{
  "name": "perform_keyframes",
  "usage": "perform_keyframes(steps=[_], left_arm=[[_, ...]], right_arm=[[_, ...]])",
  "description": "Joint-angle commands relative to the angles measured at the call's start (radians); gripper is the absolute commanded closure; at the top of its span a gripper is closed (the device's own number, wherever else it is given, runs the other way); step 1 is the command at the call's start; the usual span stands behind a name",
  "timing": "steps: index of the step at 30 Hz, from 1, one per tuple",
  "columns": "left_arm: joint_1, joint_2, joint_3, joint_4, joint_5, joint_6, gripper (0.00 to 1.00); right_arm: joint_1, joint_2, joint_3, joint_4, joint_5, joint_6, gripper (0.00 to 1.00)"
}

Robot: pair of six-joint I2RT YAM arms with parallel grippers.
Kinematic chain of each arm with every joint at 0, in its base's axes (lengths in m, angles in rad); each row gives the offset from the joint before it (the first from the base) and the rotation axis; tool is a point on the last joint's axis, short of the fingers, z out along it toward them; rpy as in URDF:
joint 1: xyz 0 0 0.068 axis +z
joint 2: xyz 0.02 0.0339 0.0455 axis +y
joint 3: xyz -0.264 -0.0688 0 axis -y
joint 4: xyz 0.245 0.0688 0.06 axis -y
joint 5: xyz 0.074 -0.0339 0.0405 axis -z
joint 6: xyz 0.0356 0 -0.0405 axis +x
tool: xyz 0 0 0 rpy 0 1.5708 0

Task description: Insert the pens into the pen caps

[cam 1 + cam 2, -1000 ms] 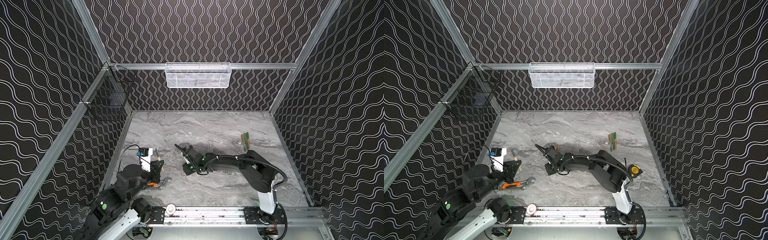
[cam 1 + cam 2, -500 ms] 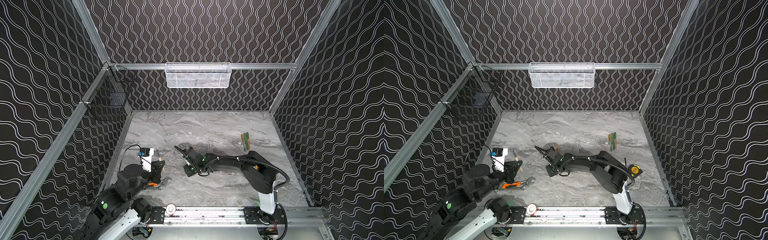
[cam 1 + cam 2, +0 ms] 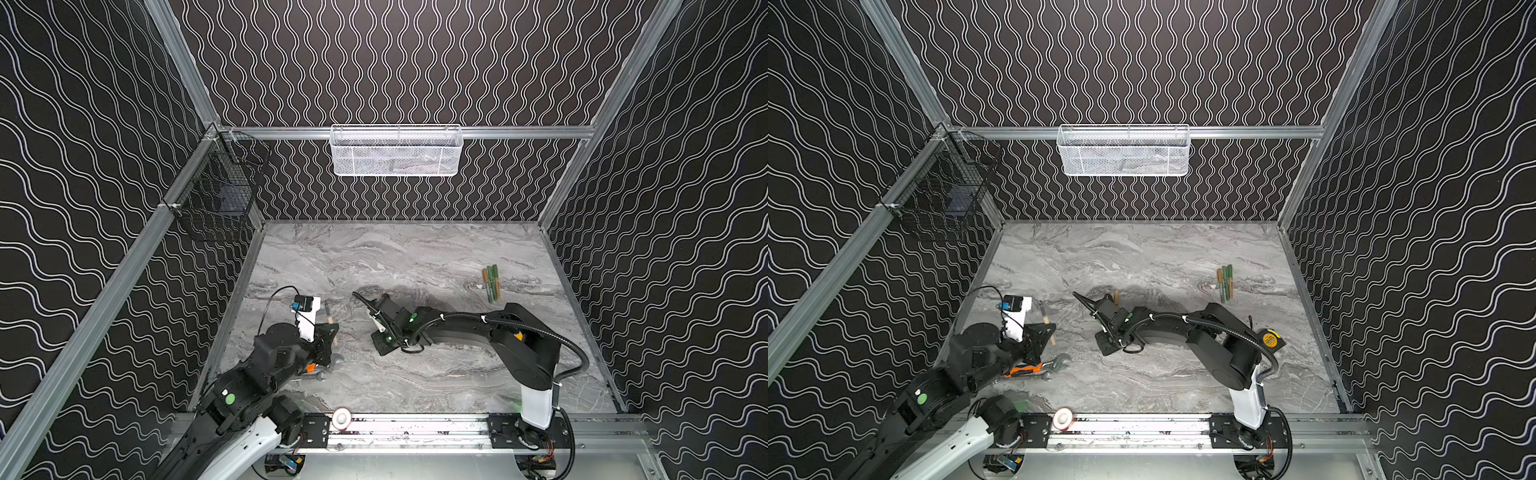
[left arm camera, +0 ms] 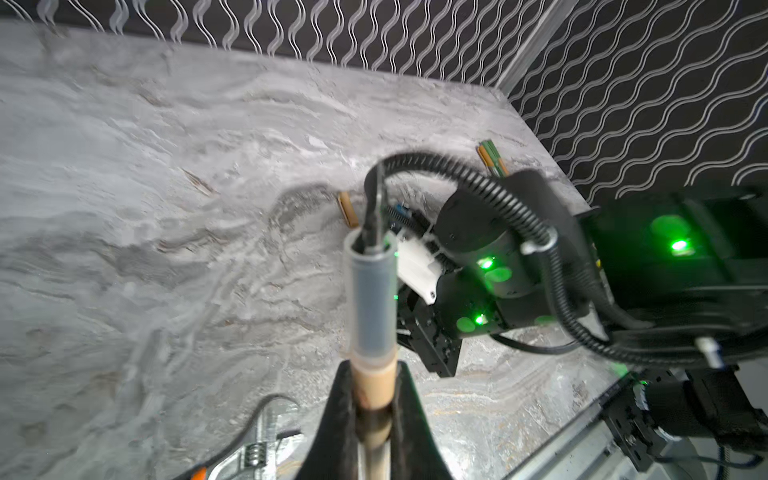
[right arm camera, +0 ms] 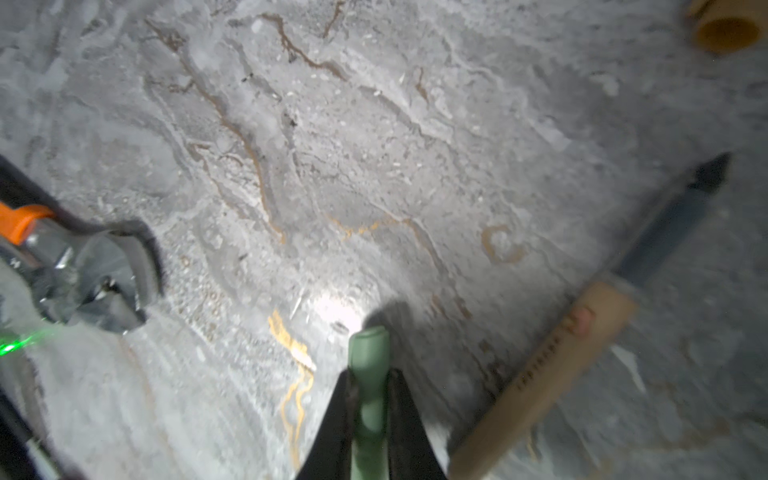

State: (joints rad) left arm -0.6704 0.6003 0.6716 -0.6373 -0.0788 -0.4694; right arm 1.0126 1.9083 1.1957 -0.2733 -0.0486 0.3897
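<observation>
**While the left gripper (image 4: 372, 370) pinches a tan pen (image 4: 372, 299), the right gripper (image 5: 370, 374) clamps a green cylinder (image 5: 369, 345)**

Because the left arm has slid a little toward its partner over the last second, the tan pen now stands closer to the right gripper than it did. In both top views the shift is small but plain. The left jaws are clenched on the pen's tan barrel, and its grey sleeve and dark tip stick out ahead of them.

The right jaws are pressed together on the green cylinder. Its blunt end pokes out just past the fingertips and hangs close over the marble table (image 3: 415, 257). Whether it is a cap or the back end of a pen cannot be told. The right gripper has itself edged slightly toward the front edge of the table in the same second.

A tan cap (image 4: 347, 210) lies on the table ahead of the left jaws, past the pen's tip. It is near the right jaws but apart from them, and it has not moved. A cluster of tan and green pens (image 3: 490, 283) lies side by side, well apart from both pairs of jaws and beyond the right arm, also where it was. The orange-handled wrench (image 3: 1042, 368) rests near the left jaws, on the side toward the table's front edge.
</observation>
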Motion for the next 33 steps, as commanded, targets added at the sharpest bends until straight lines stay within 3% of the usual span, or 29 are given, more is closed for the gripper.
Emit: perform_keyframes(steps=[1,10,17,22,28,33], left_arm=[[0.002,0.023,-0.04,0.111,0.064,-0.039,1.0],[-0.001,0.142,-0.206,0.467,0.371,-0.033,1.0],[-0.027,0.263,-0.271,0.719,0.582,-0.052,1.0],[-0.083,0.363,-0.27,0.822,0.643,-0.055,1.0],[-0.089,0.428,-0.284,1.003,0.76,-0.112,1.0],[-0.092,0.463,-0.287,1.052,0.791,-0.128,1.0]], right_arm=[[-0.025,-0.075,-0.04,0.053,-0.037,0.039,0.86],[-0.149,-0.383,-0.285,0.403,-0.138,0.111,0.86],[-0.193,-0.58,-0.402,0.585,-0.111,0.141,0.85],[-0.206,-0.681,-0.48,0.714,-0.11,0.159,0.85],[-0.206,-0.756,-0.59,0.915,-0.135,0.165,0.85],[-0.207,-0.776,-0.649,1.063,-0.192,0.17,0.85]])
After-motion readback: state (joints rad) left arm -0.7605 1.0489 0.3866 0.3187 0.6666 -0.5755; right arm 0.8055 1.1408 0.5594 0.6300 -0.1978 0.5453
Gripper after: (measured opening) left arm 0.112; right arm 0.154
